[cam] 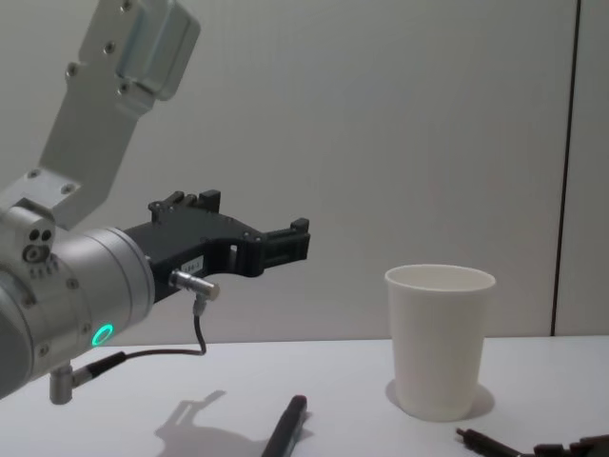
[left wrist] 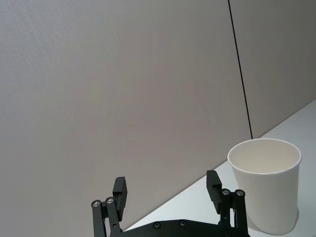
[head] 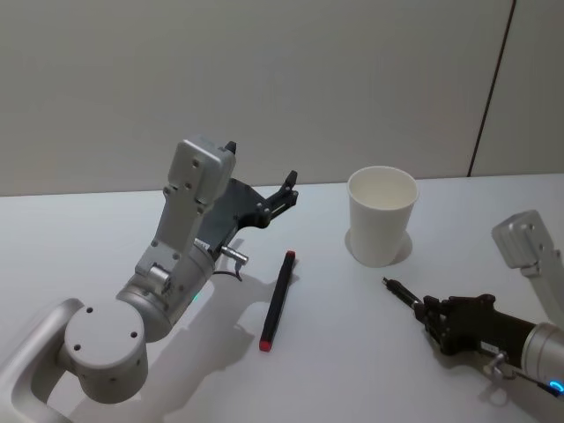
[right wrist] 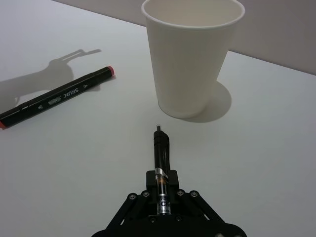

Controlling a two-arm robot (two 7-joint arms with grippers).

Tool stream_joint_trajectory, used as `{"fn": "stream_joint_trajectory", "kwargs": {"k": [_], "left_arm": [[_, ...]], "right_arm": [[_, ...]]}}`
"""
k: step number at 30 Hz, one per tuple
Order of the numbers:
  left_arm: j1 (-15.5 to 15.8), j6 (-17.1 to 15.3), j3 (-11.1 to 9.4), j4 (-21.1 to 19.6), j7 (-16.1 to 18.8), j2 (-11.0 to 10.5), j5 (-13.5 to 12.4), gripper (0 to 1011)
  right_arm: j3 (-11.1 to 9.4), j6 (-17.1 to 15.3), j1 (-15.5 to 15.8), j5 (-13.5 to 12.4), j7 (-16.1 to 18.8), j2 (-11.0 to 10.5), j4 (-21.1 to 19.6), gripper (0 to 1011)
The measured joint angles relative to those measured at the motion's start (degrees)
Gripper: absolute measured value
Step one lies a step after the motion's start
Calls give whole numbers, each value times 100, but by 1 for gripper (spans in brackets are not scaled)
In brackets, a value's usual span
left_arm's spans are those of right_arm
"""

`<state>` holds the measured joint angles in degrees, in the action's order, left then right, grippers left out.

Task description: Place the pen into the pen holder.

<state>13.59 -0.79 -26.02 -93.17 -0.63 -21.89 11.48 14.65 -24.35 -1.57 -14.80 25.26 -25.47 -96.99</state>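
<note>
Looks like a robotics lab — a plain white surface (head: 88, 220) against a flat grey panel wall (head: 264, 79) with one dark seam (head: 492, 88), and a metal left arm (head: 167, 264) and right arm (head: 529, 247) reaching over it.

matt paper pen holder (head: 381, 231)

Left gripper (head: 286, 189) raised at centre-left of head view, fingers spread apart. Right gripper (head: 435, 315) low at lower right, clamped on pen (head: 398, 292).

A red-capped black marker (head: 277, 300) lies on the white table (head: 88, 229), left of the right gripper (head: 430, 311). A grey wall (head: 264, 79) stands beyond.
</note>
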Motion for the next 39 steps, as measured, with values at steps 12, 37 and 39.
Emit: {"fn": "stream_joint_trajectory", "kwargs": {"k": [12,37,39], "left_arm": [[0,0,0,0,0,0,0,1001],[0,0,0,0,0,0,0,1001],[0,0,0,0,0,0,0,1001]], "right_arm": [[-7,168,-5,-43,-1,-2,22,118],[-298,1653,133,-1353,473,-177,-127,118],[-314,1741,142,-1425,512,-188,-144,118]]}}
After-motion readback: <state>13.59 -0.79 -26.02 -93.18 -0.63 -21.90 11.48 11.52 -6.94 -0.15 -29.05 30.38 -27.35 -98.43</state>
